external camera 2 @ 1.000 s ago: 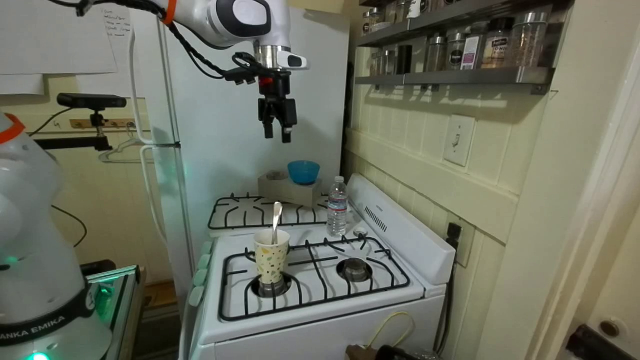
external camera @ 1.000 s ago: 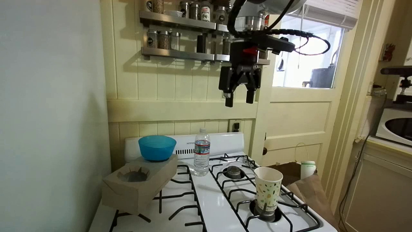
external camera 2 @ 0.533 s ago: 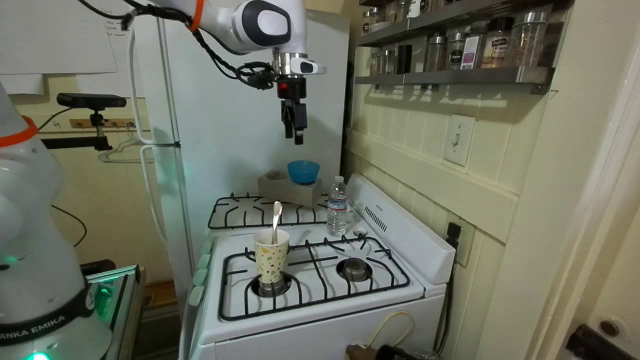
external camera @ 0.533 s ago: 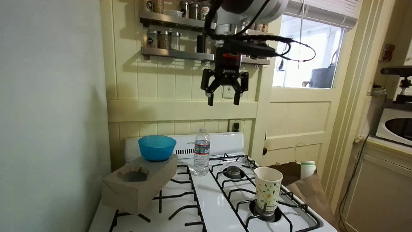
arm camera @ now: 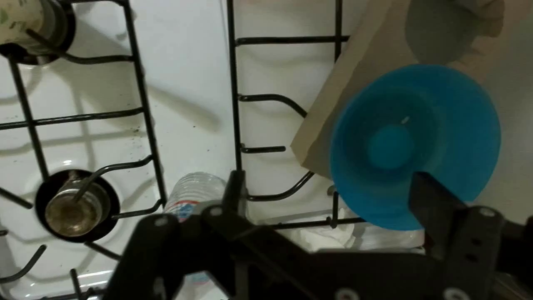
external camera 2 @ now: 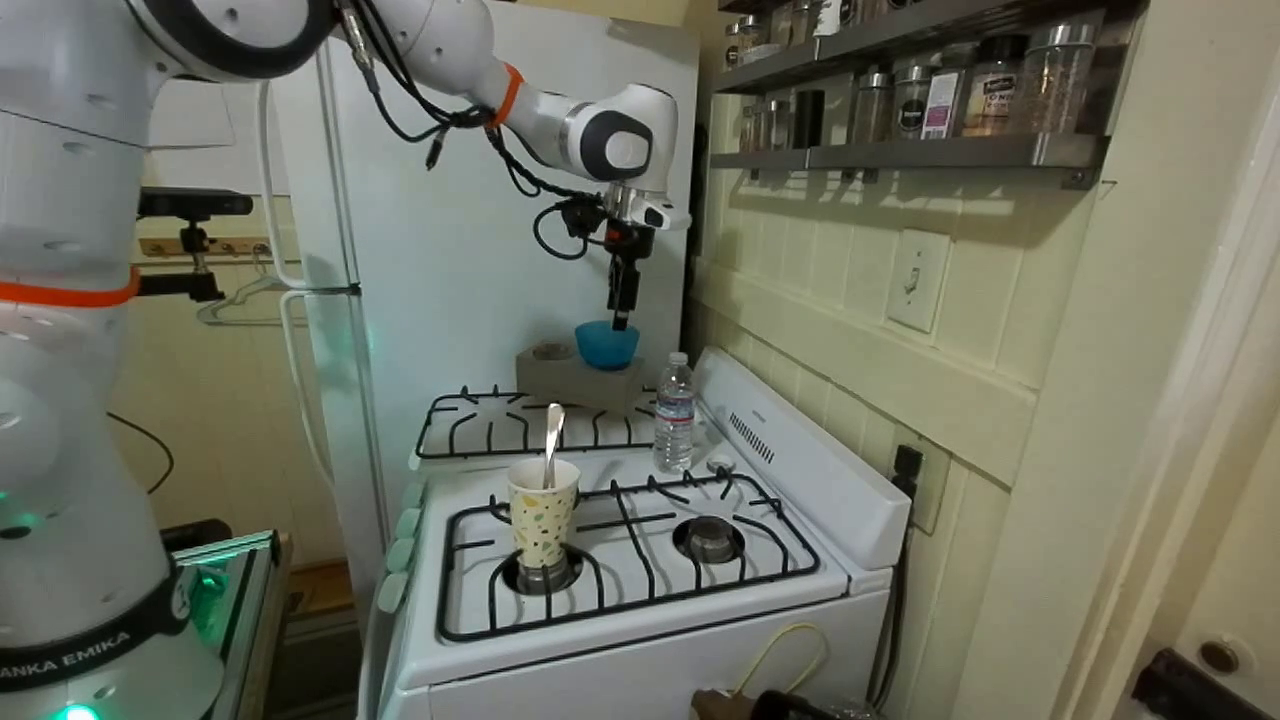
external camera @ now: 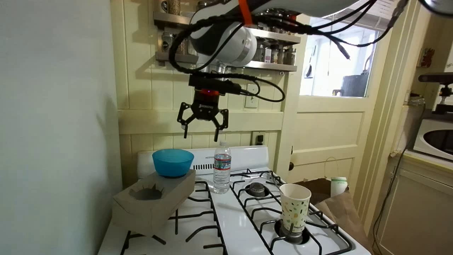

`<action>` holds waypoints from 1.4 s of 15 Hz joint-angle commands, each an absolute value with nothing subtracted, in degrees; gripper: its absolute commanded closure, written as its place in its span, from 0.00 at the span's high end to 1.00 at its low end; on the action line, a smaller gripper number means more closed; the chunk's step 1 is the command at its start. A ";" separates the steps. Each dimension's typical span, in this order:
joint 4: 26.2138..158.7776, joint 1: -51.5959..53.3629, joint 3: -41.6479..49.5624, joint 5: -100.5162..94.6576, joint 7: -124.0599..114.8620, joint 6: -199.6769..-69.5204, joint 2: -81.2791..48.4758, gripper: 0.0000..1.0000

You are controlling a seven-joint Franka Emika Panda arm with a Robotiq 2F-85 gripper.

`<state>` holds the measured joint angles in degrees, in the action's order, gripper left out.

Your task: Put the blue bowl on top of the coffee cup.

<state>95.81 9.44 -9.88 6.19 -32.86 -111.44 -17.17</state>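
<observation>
The blue bowl [external camera: 172, 163] stands upright on a cardboard box in both exterior views; it also shows in the wrist view [arm camera: 391, 146]. The coffee cup [external camera: 294, 209] is white with a speckled print and stands upright over a front burner, away from the bowl; its side shows at the top left corner of the wrist view [arm camera: 18, 21]. My gripper [external camera: 201, 138] is open and empty, above the bowl's level and off to its side towards the bottle. In the wrist view, one finger of the gripper [arm camera: 329, 177] overlaps the bowl's rim and the other is clear of it.
The cardboard box [external camera: 159, 212] with a round hole rests on the stove grate beside the fridge [external camera 2: 480, 230]. A water bottle [external camera: 222, 170] stands close below my gripper's side. A spoon [external camera 2: 552, 440] leans in the cup. Spice shelves [external camera: 269, 65] hang on the wall behind.
My gripper has moved down and across towards the bowl and the wrist has turned. The fingers stay open. The bowl, cup, box and bottle have not moved.
</observation>
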 commanded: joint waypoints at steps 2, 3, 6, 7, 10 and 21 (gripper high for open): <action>89.29 11.92 -8.61 10.10 -36.86 -109.18 -24.23 0.98; 89.18 12.10 -8.30 10.53 -37.84 -109.29 -24.63 0.83; 88.15 12.21 -7.80 11.71 -39.09 -108.89 -26.66 0.60; 87.79 12.16 -7.70 12.12 -39.19 -108.76 -27.22 0.52; 86.98 12.06 -7.41 13.02 -39.12 -108.47 -28.41 0.30; 91.98 10.87 -9.45 15.29 -27.27 -102.93 -16.39 0.01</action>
